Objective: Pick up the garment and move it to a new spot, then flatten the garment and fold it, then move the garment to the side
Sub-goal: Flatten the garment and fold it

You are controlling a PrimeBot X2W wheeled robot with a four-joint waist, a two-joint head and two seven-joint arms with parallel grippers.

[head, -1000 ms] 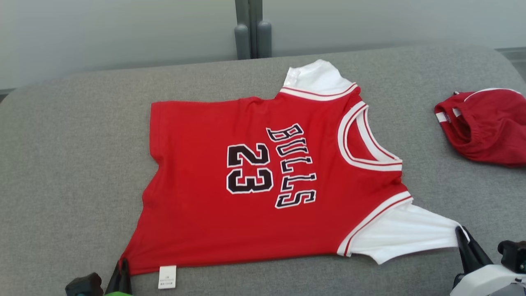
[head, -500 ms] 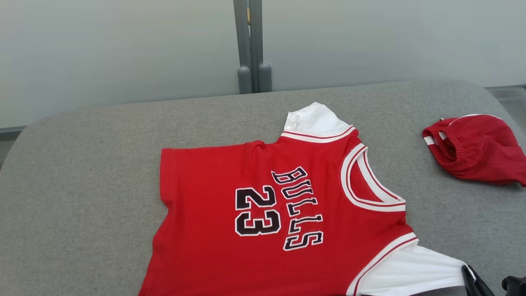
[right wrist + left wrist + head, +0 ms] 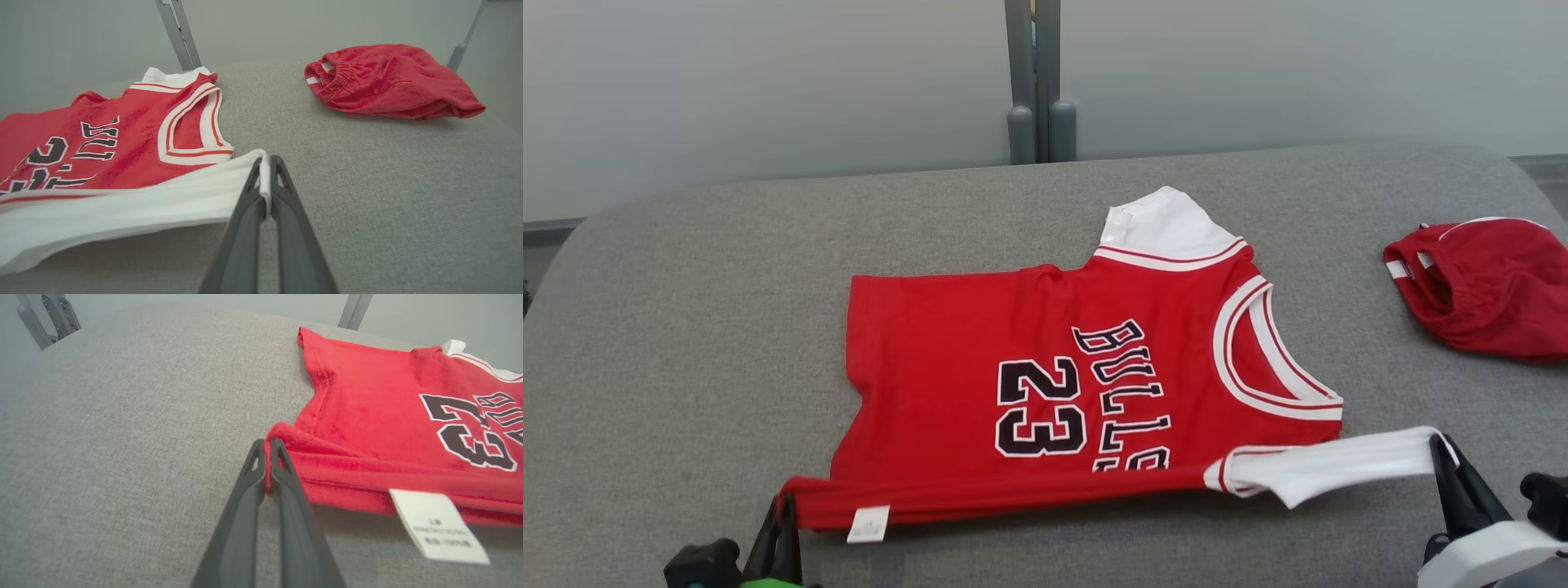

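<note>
Head view has the jersey [image 3: 980, 343] spread on the cushion [image 3: 686, 327], its near edge lifted clear of the grey fabric and stretched taut between the arms. On the hem [image 3: 1013, 496] corner the left gripper [image 3: 783, 513] is pinched tight, on the white sleeve [image 3: 1339, 467] tip the right gripper [image 3: 1444, 456] is clamped, each with only a thin bite of cloth. Danger from here, I'd say: an uneven pull or a quick swing over tugs that sliver of sleeve free, and the fold lands crooked or bunched across the number [image 3: 1041, 408].
</note>
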